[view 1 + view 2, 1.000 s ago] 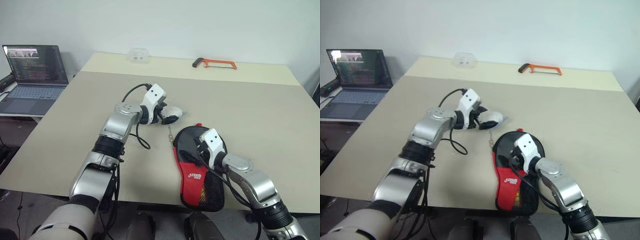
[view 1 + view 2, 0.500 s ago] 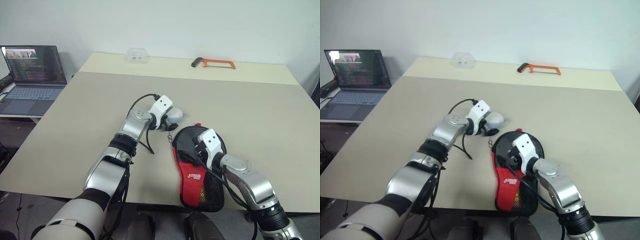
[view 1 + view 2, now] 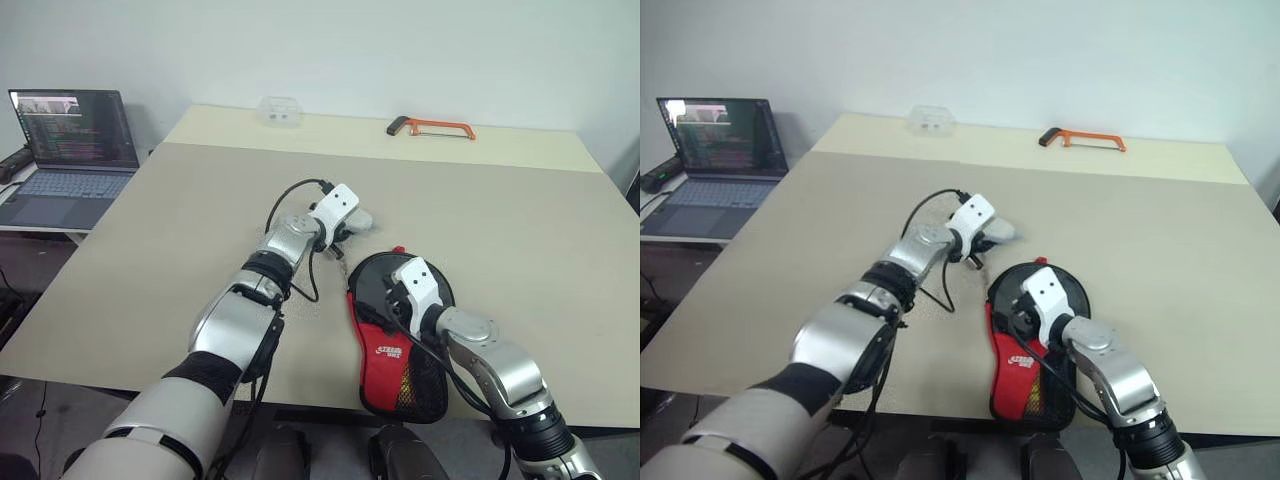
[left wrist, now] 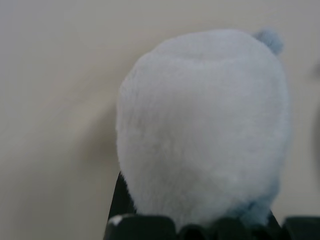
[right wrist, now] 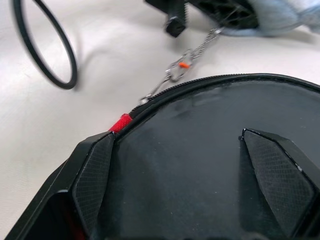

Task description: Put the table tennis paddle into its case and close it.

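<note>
Claws sit close together on the tan surface (image 3: 520, 240). Left claw (image 3: 350, 226) is clenched on the grey plush toy (image 4: 202, 125), just beyond the case (image 3: 400, 340). Right claw (image 5: 200, 165) is spread wide, fingers (image 5: 92, 175) resting on the case's black top. A chain (image 5: 182, 67) runs from case to toy. Paddle can't be made out.

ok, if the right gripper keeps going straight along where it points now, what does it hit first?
The case: the right gripper, open, is aimed at its black top from close above. Past the case's edge lie the zip chain and the grey plush toy; whether the fingers already touch is unclear.
</note>
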